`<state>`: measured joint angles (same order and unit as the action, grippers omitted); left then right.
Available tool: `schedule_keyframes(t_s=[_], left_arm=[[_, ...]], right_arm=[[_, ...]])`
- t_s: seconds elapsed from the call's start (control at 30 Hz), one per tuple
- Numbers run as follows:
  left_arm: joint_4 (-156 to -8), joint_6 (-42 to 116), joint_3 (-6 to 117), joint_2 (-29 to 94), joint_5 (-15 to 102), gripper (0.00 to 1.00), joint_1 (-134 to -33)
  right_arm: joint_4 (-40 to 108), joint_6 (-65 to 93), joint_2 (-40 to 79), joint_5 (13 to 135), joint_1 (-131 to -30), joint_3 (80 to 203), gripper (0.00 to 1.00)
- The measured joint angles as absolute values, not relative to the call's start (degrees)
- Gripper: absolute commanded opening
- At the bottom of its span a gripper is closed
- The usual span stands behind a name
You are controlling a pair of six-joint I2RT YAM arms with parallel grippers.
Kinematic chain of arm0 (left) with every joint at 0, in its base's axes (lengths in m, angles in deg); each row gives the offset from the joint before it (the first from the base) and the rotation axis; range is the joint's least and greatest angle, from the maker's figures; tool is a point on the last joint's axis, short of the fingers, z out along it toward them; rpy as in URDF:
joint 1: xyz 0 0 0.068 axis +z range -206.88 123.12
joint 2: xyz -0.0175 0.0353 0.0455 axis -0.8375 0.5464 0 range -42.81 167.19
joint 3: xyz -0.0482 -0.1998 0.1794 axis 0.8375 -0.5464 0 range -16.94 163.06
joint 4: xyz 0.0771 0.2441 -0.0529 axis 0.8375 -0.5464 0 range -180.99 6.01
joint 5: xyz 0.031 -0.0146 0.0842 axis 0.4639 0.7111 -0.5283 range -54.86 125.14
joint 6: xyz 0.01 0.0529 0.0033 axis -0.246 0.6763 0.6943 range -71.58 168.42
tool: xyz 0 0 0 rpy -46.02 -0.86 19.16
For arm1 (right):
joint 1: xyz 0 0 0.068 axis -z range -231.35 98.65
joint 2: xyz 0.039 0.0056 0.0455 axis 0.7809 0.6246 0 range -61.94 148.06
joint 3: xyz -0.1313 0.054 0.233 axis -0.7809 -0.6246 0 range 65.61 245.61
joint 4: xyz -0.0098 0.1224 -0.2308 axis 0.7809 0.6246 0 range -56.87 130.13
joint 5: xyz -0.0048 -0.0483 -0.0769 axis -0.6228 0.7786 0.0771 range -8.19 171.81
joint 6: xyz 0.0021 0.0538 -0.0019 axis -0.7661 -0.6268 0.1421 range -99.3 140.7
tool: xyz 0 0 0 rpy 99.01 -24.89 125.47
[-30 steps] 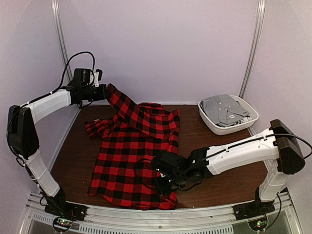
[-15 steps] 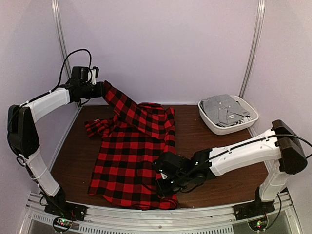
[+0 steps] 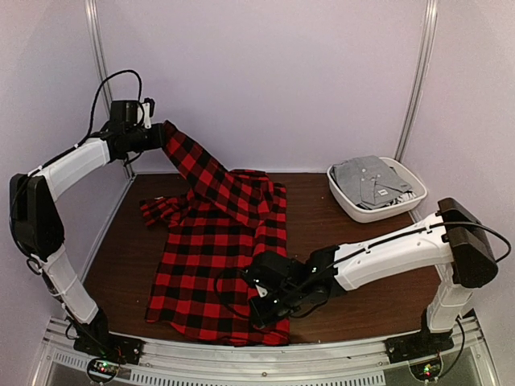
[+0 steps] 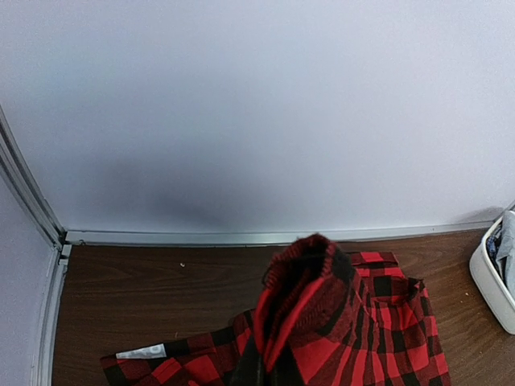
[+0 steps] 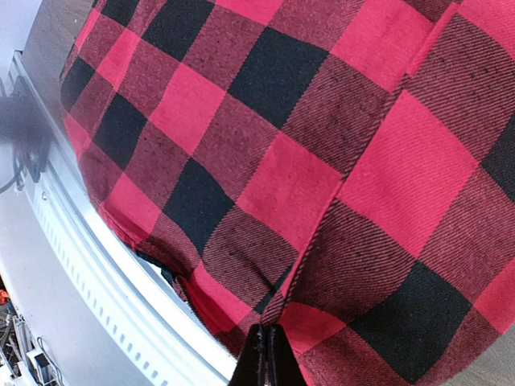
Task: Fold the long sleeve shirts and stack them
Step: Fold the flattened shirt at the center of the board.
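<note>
A red-and-black check long sleeve shirt [image 3: 213, 257] lies spread on the brown table [image 3: 129, 249]. One of its sleeves [image 3: 193, 165] is stretched up and to the back left, with my left gripper [image 3: 155, 137] shut on its end, high above the table. In the left wrist view the bunched sleeve [image 4: 310, 310] hides the fingers. My right gripper [image 3: 261, 310] is low at the shirt's near right edge and shut. In the right wrist view its fingertips [image 5: 266, 358] pinch a seam of the check cloth [image 5: 322, 161].
A white basket [image 3: 351, 206] at the back right holds a folded grey garment [image 3: 372, 178]. A metal rail [image 3: 241, 358] runs along the near table edge, just beyond the shirt's hem. Walls close the back and both sides.
My left gripper has lifted the sleeve higher and further to the back left, pulling it taut. My right gripper has shifted slightly left with the shirt's edge, narrowing the right side.
</note>
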<state>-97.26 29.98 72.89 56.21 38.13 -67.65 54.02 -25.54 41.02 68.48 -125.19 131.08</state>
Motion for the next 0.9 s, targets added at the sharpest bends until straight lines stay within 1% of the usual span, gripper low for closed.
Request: schedule_keyframes(t_s=[0.9], left_arm=[[-97.83, 30.09, 74.70, 54.44, 39.46, 0.00, -67.58]], right_arm=[[48.27, -25.52, 43.62, 66.47, -124.84, 131.98, 0.00]])
